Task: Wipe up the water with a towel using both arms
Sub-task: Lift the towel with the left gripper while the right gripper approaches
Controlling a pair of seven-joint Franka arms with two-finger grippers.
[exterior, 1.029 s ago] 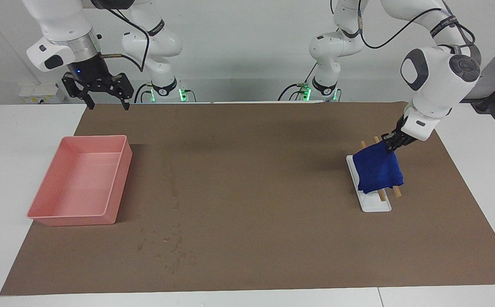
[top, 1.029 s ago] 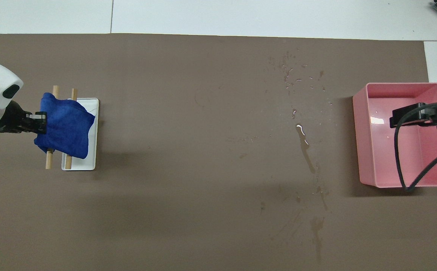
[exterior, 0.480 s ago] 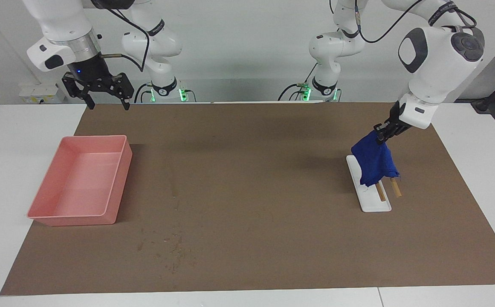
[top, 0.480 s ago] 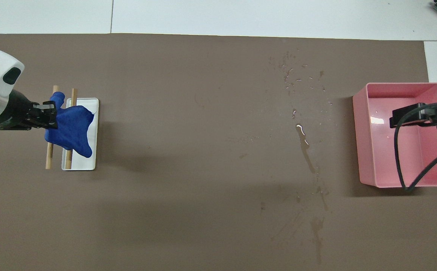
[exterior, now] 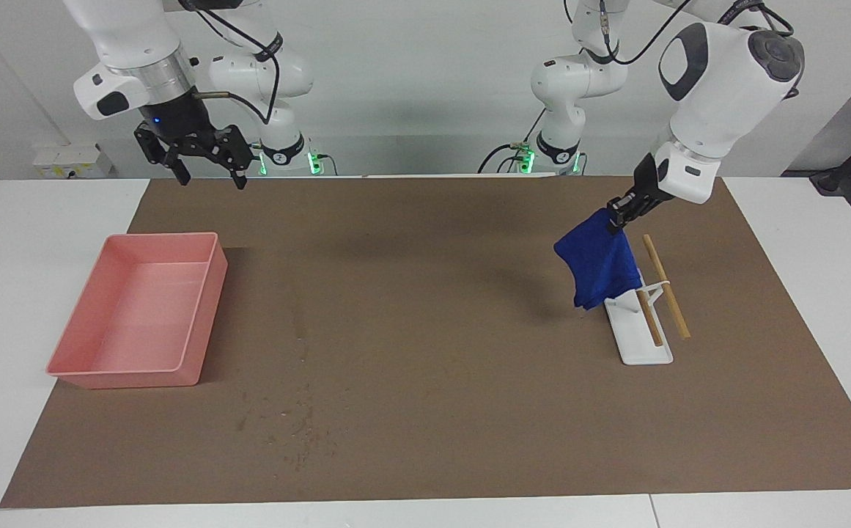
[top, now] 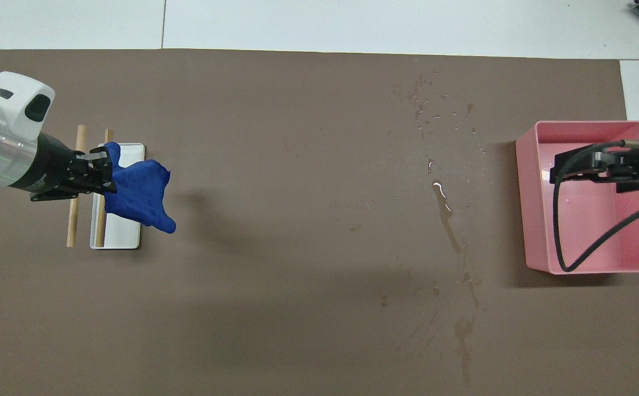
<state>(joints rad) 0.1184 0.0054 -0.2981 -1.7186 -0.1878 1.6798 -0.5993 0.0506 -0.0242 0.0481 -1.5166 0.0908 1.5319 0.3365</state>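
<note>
Left gripper (exterior: pixel 619 215) clamped the towel (exterior: pixel 598 268) by one corner over the rack (exterior: pixel 638 337) — free to carry; right gripper (exterior: pixel 205 158), jaws apart, waited over the mat beside the pink tub (exterior: pixel 139 367).

No readable text, label or number shows on anything; the arms' printed bands are illegible.

Deep-blue fuzzy towel (exterior: pixel 599 265), crumpled, hanging from left hand (exterior: pixel 618 213) over rack
</note>
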